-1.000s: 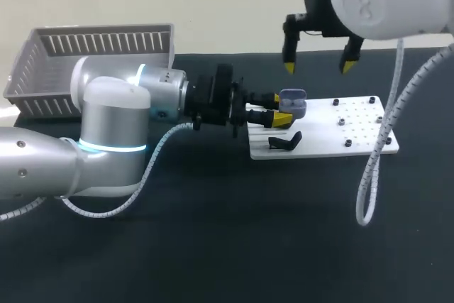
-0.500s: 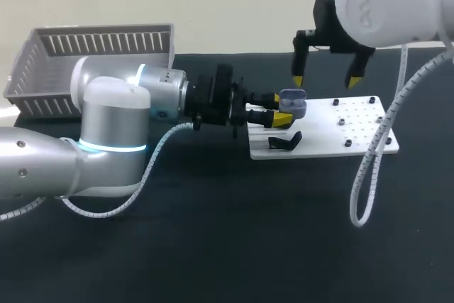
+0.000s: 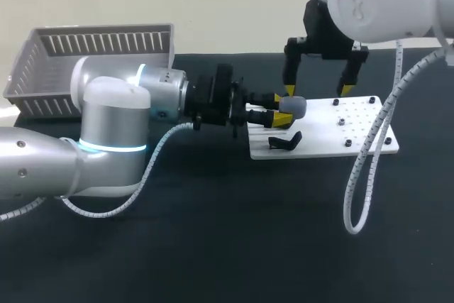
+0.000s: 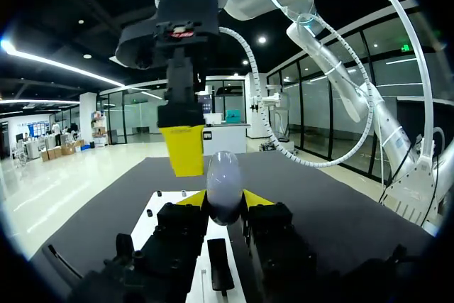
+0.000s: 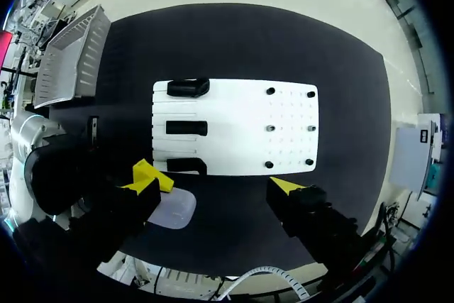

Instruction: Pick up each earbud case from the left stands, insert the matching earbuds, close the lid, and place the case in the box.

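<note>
as gripped — case (image 4: 225,186) (long axis) upright

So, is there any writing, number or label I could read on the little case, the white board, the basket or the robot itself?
None can be read.
The earbud case, the white stand plate and the grey basket show no print.
The left end effector and the right end effector bear no legible marks either.
</note>
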`<state>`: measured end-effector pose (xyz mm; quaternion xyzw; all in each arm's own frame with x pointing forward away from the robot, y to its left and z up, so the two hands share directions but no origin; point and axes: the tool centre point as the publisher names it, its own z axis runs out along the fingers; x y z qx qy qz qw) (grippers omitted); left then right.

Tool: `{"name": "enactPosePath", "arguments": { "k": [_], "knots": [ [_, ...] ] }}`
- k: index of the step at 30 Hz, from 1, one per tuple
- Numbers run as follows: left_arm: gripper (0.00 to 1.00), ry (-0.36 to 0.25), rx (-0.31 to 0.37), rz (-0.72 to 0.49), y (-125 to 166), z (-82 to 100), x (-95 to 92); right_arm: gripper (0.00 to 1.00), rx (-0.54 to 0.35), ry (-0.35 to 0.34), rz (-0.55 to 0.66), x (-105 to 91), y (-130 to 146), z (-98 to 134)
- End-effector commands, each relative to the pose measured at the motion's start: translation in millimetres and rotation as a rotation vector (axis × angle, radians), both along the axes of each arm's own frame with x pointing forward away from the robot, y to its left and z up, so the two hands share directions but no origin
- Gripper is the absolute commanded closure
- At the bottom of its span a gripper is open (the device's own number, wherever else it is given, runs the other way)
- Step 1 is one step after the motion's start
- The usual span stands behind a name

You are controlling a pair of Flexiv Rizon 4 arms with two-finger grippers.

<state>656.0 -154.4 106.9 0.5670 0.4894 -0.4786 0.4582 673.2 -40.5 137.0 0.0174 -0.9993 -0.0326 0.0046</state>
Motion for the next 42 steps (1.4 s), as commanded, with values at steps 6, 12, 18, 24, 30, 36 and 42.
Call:
{"name": "enactPosePath", "arguments": {
  "k": [6,12,18,24,30,36,42],
  "knots": [
    [1.0,-0.003,-0.003,0.006,0.1,-0.6,-1.5,0.0,-0.009,-0.257,0.04,-18.2,-12.1,46.0],
    [1.0,0.025,0.0,0.013,3.1,-2.2,-3.4,0.0,-0.001,-0.434,0.177,-48.0,4.2,86.4],
    [1.0,0.047,0.035,0.087,19.7,12.2,-16.1,0.0,0.077,-0.557,0.229,-69.5,11.5,113.2],
    [1.0,0.032,0.059,0.214,49.4,32.9,-26.7,0.0,0.136,-0.663,0.249,-77.7,13.7,135.7],
    [1.0,-0.023,0.097,0.39,97.7,46.3,-12.3,0.0,0.166,-0.678,0.246,-74.6,15.3,139.9],
    [1.0,-0.121,0.134,0.57,164.4,57.3,24.2,0.0,0.166,-0.678,0.246,-74.6,15.3,139.9],
    [1.0,-0.139,0.18,0.703,233.6,57.4,77.6,0.0,0.166,-0.678,0.246,-74.6,15.3,139.9]
  ]
}}
